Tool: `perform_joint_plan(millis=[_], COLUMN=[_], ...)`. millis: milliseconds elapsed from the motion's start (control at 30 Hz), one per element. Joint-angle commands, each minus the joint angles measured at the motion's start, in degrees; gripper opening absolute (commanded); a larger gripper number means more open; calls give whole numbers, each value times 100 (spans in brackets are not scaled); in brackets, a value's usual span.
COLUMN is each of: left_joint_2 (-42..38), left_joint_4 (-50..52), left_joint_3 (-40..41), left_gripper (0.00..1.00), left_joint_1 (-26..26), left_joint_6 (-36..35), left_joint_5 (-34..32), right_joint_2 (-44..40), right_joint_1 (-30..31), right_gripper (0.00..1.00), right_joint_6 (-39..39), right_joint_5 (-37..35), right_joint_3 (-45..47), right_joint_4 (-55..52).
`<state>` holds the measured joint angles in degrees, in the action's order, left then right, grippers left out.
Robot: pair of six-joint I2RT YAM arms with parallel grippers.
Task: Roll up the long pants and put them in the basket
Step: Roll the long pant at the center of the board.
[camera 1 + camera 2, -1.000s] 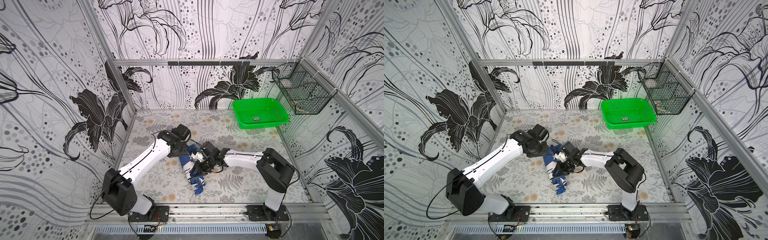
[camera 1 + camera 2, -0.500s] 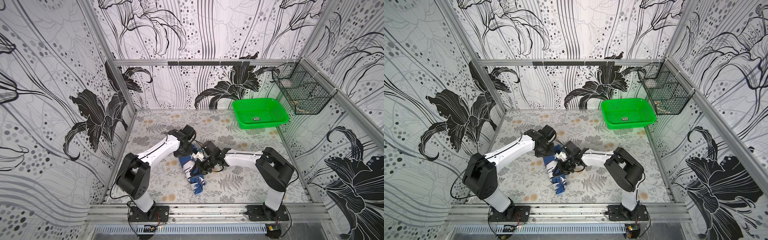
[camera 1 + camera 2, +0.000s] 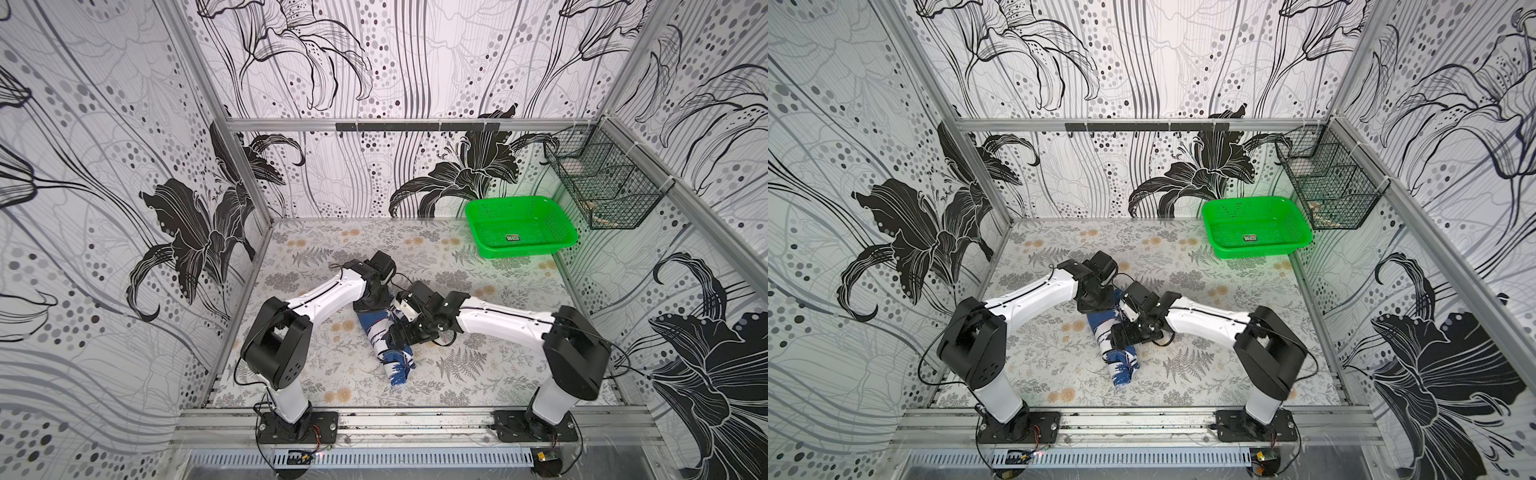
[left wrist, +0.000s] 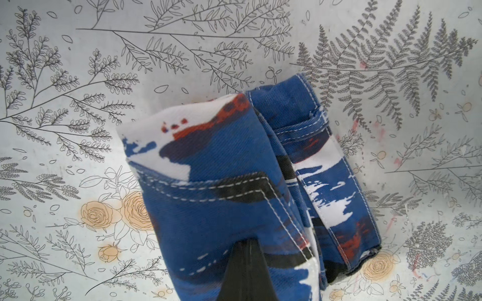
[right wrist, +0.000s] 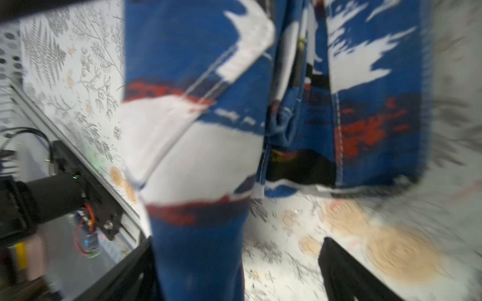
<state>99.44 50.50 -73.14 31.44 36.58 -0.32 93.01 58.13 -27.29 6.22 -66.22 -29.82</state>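
Observation:
The long pants [image 3: 395, 361] [image 3: 1121, 365] lie as a rolled, blue, white and black bundle mid-table in both top views. My left gripper [image 3: 376, 301] [image 3: 1096, 303] sits at the bundle's far end. In the left wrist view it [image 4: 247, 250] is shut, its tips against the pants' fabric [image 4: 208, 182]; no fold shows between them. My right gripper [image 3: 401, 332] [image 3: 1121, 332] is at the bundle's right side. In the blurred right wrist view it [image 5: 240, 271] is open, and a roll of the pants [image 5: 198, 130] lies between its fingers, close to one and apart from the other finger [image 5: 339, 268].
A green basket [image 3: 509, 199] stands at the back right of the floral table. A black wire basket [image 3: 602, 195] hangs on the right wall. A metal rail [image 3: 415, 419] with both arm bases runs along the front edge.
My right gripper has opened and let go of the pants. The left arm has swung in, its gripper shifting slightly right at the bundle's far end. The bundle has stayed put.

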Motion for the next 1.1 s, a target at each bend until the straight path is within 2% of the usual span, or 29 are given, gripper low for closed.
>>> perform_joint_plan(millis=[0, 100, 233, 433, 567, 733, 900, 1067], left_joint_2=[304, 278, 278, 267, 254, 199, 216, 217], left_joint_4=[-217, -186, -155, -117, -84, -76, -93, -93], left_joint_3=[215, 190, 164, 111, 96, 115, 115, 115], left_gripper=[0, 0, 0, 0, 0, 0, 0, 0], left_joint_1=[1, 2, 1, 2, 2, 1, -2, 2], left_joint_6=[-18, -20, -20, -23, -3, -2, 7, 7], left_joint_5=[84, 84, 67, 49, 33, 32, 49, 58], right_joint_2=[-615, -498, 159, 2328, 3372, 4042, 4160, 4145], right_joint_1=[1140, 1830, 2592, 3096, 3116, 2981, 2523, 2150], right_gripper=[100, 100, 100, 100, 100, 100, 100, 100], right_joint_6=[1075, 1369, 1472, 1171, 769, 327, -228, -361], right_joint_5=[-2947, -4102, -4997, -6332, -6310, -6113, -5772, -5616], right_joint_3=[-301, -463, -977, -2662, -3844, -4469, -4176, -3680], right_joint_4=[-845, -1064, -1495, -2914, -3549, -3870, -3812, -3488])
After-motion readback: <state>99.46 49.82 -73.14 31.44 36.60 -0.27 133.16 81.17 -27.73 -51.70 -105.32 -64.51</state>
